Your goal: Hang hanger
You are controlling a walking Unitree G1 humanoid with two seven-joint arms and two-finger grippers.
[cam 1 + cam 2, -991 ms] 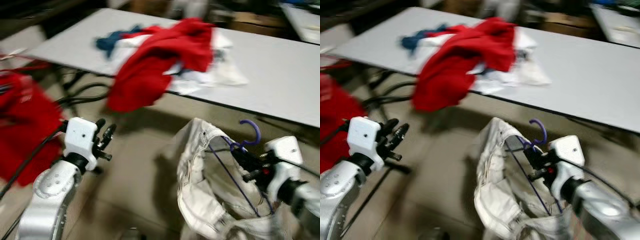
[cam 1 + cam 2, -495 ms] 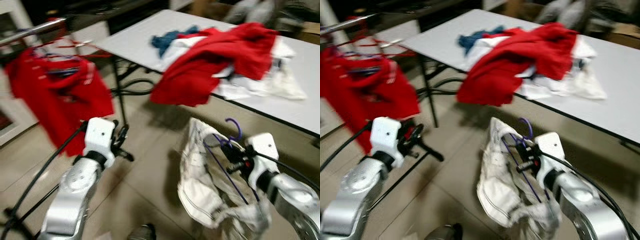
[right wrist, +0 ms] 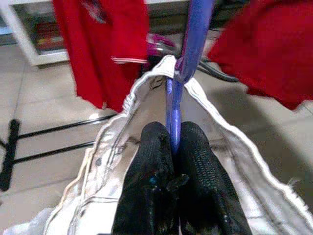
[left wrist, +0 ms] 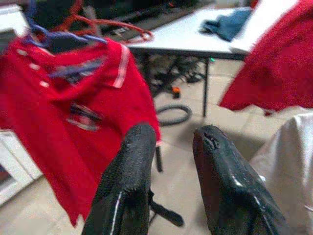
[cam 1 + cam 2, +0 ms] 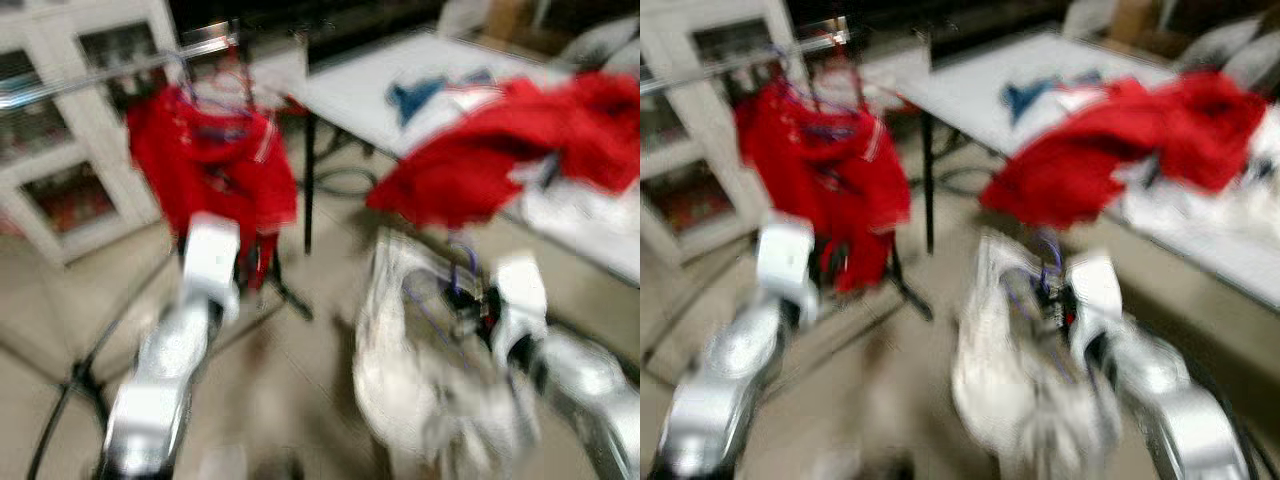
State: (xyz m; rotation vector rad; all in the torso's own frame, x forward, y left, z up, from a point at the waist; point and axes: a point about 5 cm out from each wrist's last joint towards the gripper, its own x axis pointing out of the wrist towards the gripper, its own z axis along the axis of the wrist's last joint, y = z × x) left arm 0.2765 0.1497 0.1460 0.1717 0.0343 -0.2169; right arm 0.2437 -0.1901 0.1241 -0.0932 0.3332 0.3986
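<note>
My right gripper [image 3: 173, 142] is shut on a purple hanger [image 3: 188, 58] that carries a white garment [image 5: 400, 370]; its hook [image 5: 462, 262] rises above the fingers. The garment hangs low at the right of the blurred head views. A red shirt [image 5: 215, 175] hangs from a metal rail [image 5: 110, 75] at the upper left, on a purple hanger. My left gripper [image 4: 171, 147] is open with nothing between its fingers and points toward the red shirt [image 4: 63, 117]. The left arm [image 5: 190, 330] stands below the shirt.
A white table [image 5: 360, 90] at the right holds a pile of red [image 5: 490, 165], blue and white clothes. A white glass-door cabinet [image 5: 60, 170] stands behind the rail. The rack's black base bars [image 3: 54, 142] and cables [image 4: 173, 110] lie on the tiled floor.
The camera has swung left: the rail, red shirt and cabinet have come further into view and the table has slid right. Both arms have moved; the hanger stays gripped.
</note>
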